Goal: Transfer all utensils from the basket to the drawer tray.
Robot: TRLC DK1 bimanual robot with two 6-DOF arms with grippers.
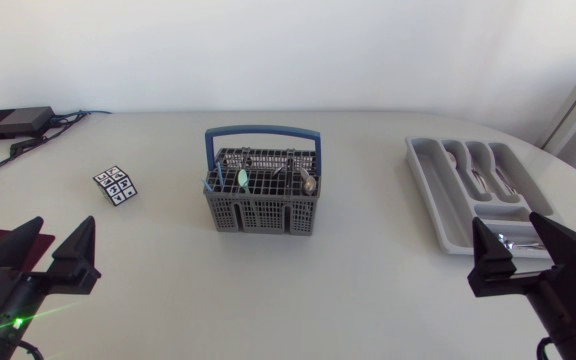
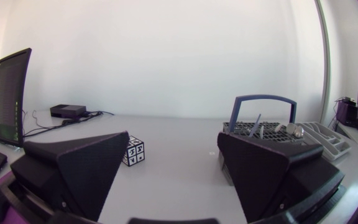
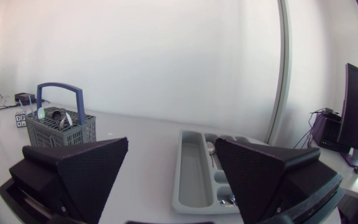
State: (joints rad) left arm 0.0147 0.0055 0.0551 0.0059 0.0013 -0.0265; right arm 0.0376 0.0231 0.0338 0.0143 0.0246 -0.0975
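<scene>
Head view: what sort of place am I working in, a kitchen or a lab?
Probably a lab or office test bench, not a kitchen: a white table carries a cutlery basket, a drawer tray, a black-and-white marker cube and a black box with cables.

- I am seeing a small black-and-white patterned cube (image 1: pixel 116 185) sitting on the white table (image 1: pixel 268 290).
- A flat black box (image 1: pixel 13 122) is lying at the table's far left corner, with cables (image 1: pixel 68 118) trailing from it.

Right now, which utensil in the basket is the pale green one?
The utensil standing toward the basket's left end; the spoon near its right end is silver.
</scene>
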